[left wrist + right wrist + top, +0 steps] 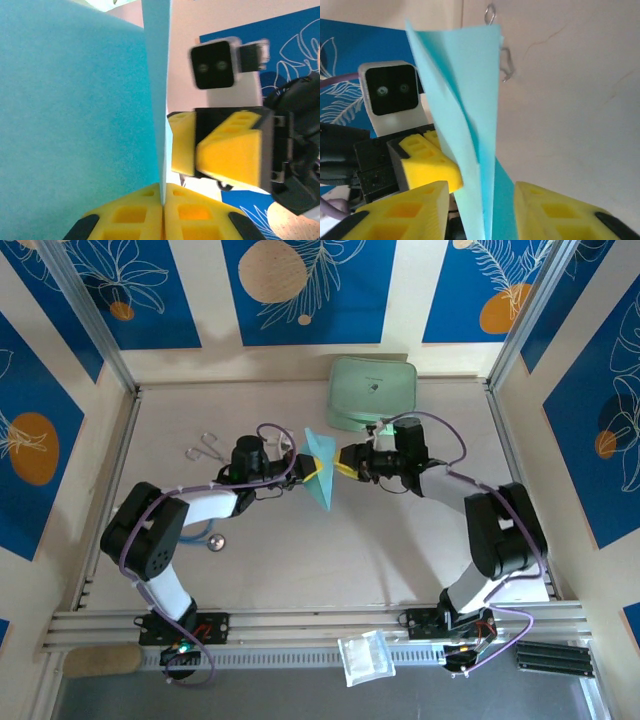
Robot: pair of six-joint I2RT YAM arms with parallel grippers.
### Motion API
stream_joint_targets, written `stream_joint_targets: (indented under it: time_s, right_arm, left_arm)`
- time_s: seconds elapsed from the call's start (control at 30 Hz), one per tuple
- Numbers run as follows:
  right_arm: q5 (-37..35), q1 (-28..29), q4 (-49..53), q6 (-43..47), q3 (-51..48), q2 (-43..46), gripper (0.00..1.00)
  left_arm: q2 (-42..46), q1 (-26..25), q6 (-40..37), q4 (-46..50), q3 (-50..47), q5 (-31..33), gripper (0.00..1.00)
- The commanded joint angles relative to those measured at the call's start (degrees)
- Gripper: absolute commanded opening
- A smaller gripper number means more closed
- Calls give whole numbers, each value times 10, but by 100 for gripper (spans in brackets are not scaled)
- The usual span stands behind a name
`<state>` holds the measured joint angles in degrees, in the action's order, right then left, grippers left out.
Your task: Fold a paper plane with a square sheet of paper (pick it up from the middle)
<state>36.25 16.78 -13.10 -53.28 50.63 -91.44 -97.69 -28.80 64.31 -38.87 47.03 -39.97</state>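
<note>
The left gripper point(163, 200) is clenched tight on the lower edge of the folded sheet of paper point(320, 475), its yellow fingers point(125, 215) pressed together with the thin sky-blue layers between them. The sheet is held up over the middle of the table point(300, 570). It is folded to a narrow pointed shape whose long axis runs from far to near, and its broad faces turn toward the left and right arms. From the right, the right gripper point(480, 190) straddles the same sheet with its jaws spread; the paper passes between them, and no pinch shows. Both claws meet at the sheet from opposite sides, so neither arm is clearly nearer; only the left one grips. Any coming pinch or crease by the right claw looks to depend on closing squarely across the layers. The mint-green case point(372, 390) lies well apart at the far edge.
</note>
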Motion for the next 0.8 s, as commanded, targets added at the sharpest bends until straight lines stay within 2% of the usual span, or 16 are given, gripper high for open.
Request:
stream_joint_targets:
  time_s: [0.0,0.07,0.17,0.23,0.33,0.53,0.63,0.77]
  right_arm:
    - [-110,-9,116,79,-5,61,46]
    - [-173,-11,165,113,-4,91,48]
    - [-238,-19,219,152,-4,132,49]
    - [-272,-25,246,176,-6,155,50]
    - [-313,-34,273,192,-9,179,51]
    - [-339,-52,281,187,-30,207,51]
    - [-345,-60,286,181,-34,212,50]
    - [-350,-70,304,181,-27,210,49]
  left_arm:
    - [14,-1,-73,107,30,25,8]
    - [27,-2,-132,217,56,58,8]
    - [43,-10,-251,417,119,146,8]
    - [43,-22,-321,556,174,244,7]
    - [23,-45,-387,687,246,370,7]
    - [-54,-93,-443,823,360,586,5]
    - [-104,-114,-453,864,407,667,5]
    - [-173,-133,-459,906,462,739,4]
